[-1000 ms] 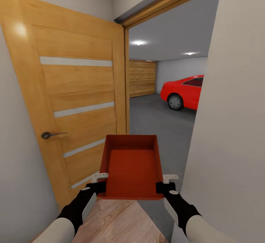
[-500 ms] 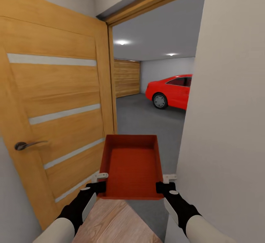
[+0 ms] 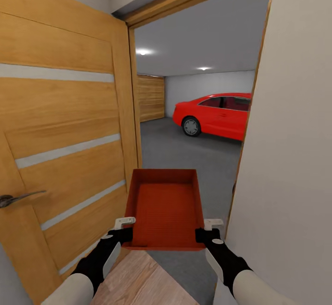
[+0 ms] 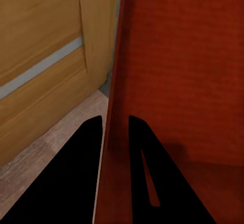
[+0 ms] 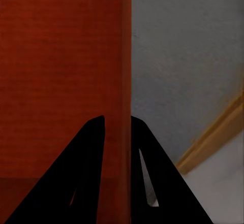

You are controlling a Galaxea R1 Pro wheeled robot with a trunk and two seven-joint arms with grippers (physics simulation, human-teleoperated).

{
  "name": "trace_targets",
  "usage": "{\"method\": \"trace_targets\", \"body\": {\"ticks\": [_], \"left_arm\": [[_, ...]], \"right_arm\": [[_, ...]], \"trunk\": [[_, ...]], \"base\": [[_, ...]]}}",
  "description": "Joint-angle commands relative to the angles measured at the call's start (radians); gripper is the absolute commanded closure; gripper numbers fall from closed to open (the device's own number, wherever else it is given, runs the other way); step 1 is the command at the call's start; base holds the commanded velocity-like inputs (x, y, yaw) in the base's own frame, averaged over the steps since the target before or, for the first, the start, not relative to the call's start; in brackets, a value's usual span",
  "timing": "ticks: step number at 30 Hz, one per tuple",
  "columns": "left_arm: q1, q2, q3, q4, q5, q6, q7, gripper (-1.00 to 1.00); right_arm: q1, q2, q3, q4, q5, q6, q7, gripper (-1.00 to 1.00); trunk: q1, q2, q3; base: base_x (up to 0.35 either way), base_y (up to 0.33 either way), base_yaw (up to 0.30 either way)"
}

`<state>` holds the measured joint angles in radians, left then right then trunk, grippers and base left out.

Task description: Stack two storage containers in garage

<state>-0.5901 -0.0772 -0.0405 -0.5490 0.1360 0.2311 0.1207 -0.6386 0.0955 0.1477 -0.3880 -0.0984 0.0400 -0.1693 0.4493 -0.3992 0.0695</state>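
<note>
An orange-red rectangular plastic bin [image 3: 166,210] is held level at the doorway, each side wall pinched by the left gripper [image 3: 123,229] and right gripper [image 3: 208,230]. The open orange-wood door [image 3: 64,148] is seen at nine o'clock, a red car [image 3: 216,115] at one o'clock.

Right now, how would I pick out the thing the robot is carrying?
Look at the open wooden door and the doorway beside it, with the red car beyond. In front of that opening, low down, an orange-red storage container hangs between two black end effectors. It is the one shallow, lidless, ribbed tray.

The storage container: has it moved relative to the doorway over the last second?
Yes. The storage container keeps its place between both claws while the door frame and red car loom larger, so it has advanced toward the garage.
</note>
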Motion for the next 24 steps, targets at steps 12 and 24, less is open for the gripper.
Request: {"method": "trace_targets", "body": {"ticks": [12,24], "left_arm": [[0.0,0.02,0.028,0.001,-0.004,-0.006,0.013,1.0],[0.0,0.02,0.028,0.0,-0.004,-0.006,0.013,1.0]], "right_arm": [[0.0,-0.011,-0.003,0.001,-0.018,0.005,-0.01,1.0],[0.0,-0.011,-0.003,0.001,-0.018,0.006,-0.01,1.0]], "trunk": [[0.001,-0.001,0.0],[0.001,-0.001,0.0]], "base": [[0.197,0.219,-0.032],[0.197,0.219,-0.261]]}}
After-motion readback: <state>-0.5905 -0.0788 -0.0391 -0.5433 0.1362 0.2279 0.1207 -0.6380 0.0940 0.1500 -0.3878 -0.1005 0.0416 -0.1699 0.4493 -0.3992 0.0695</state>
